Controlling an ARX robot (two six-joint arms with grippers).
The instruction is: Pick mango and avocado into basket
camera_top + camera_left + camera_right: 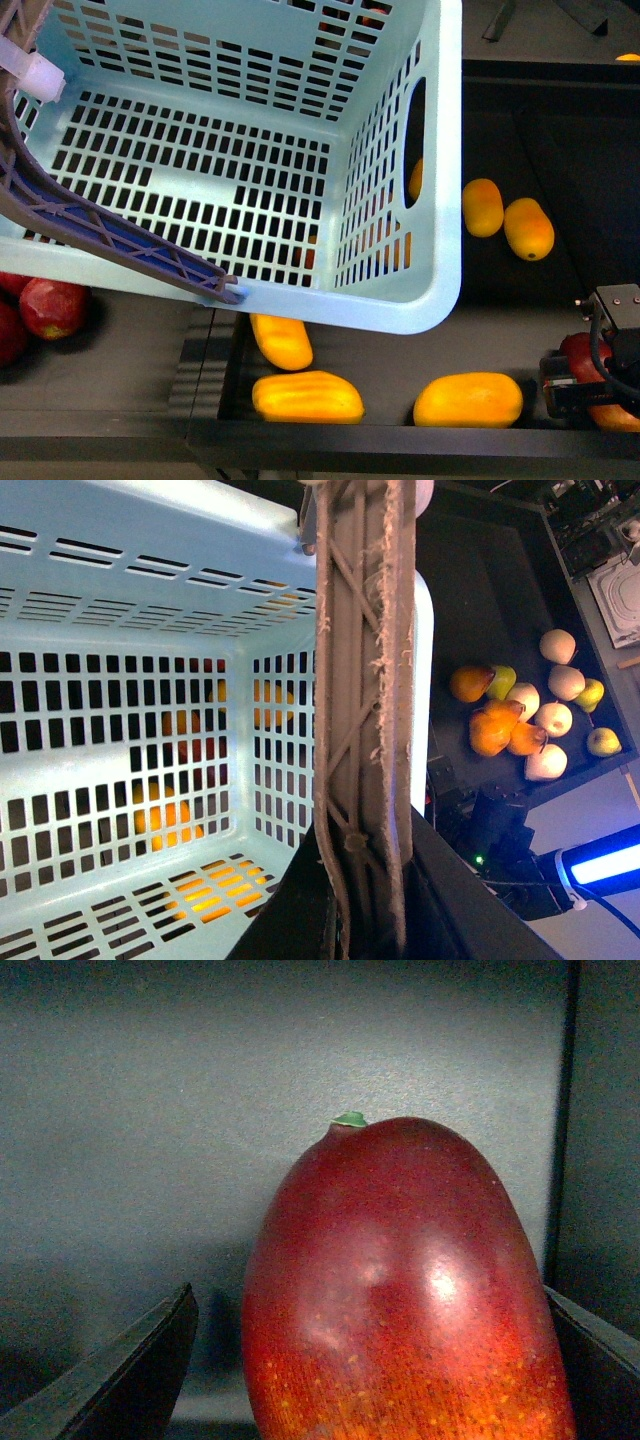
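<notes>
Mango (400, 1280) between the parted fingers (120, 1370) of the right end effector (368, 1375), basket handle (365, 680) in the left end effector's (360, 920) grip.

One body camera, two wrist cameras.
Front looks steeply down on the basket (400, 290), shared with the left wrist, close along its handle (365, 730); right wrist sits tight against the mango (400, 1300).

Glossy mango (400, 1290), deep red fading to speckled orange at the near end, green stem nub pointing away, lying between the parted fingers of the right gripper (370, 1400). Light teal slotted basket (440, 200), brown-grey handle (365, 730) clamped in the left gripper (365, 930).
</notes>
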